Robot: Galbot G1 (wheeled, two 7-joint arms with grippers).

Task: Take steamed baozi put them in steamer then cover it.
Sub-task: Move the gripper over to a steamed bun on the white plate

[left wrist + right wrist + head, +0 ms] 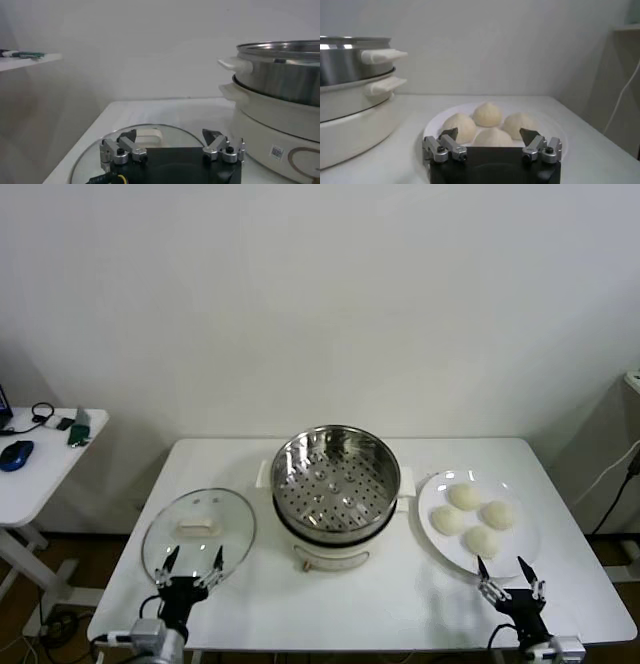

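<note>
Steamer [335,484] mid-table, cover [198,534] left, 4 baozi [474,519] right.

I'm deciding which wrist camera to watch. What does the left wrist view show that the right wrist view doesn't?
Only the left wrist view: the glass cover lying flat on the table, under the open left gripper.
Only the right wrist view: four baozi on a white plate, beyond the open right gripper.
Both: the steamer, uncovered, and the white table.
</note>
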